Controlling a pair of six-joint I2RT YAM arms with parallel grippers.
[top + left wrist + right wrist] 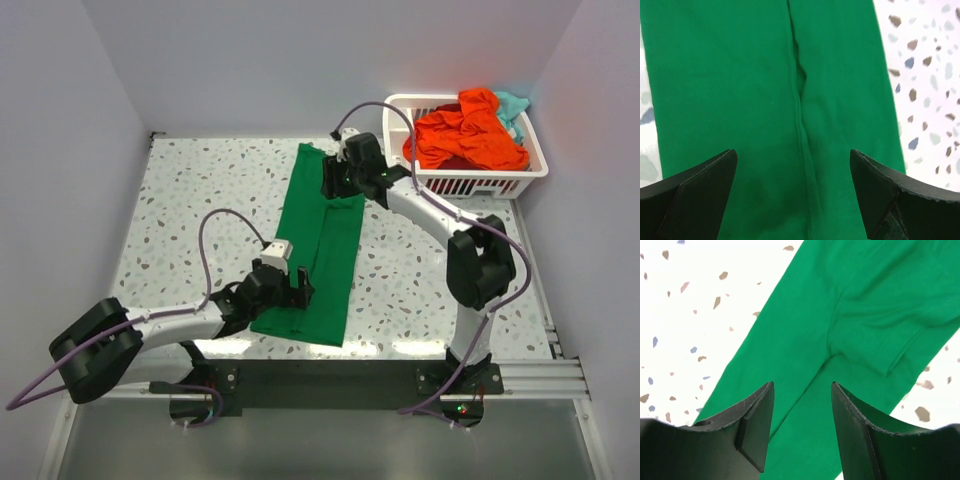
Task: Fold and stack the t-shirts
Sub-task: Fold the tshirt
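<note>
surface: speckled table [200, 200] | centre: green t-shirt [322, 250], folded lengthwise | far-right corner: white basket [470, 183]

Your left gripper [288, 290] sits lower centre, fingers [695, 195] spread wide; your right gripper [335, 178] stretches to upper centre, its fingers [752, 425] parted.

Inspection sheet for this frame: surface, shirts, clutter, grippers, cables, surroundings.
Surface: speckled table, no stains seen.
Job's things: green t-shirt folded into a long strip, flat at centre; orange-red t-shirt and teal t-shirt crumpled in the white basket, far right corner.
Clutter: nothing seen.
Grippers: left gripper open over the strip's near end; right gripper open over its far end; neither holds cloth.
Cables: left purple cable and right purple cable loop free above their arms.
Surroundings: plain pale walls.
</note>
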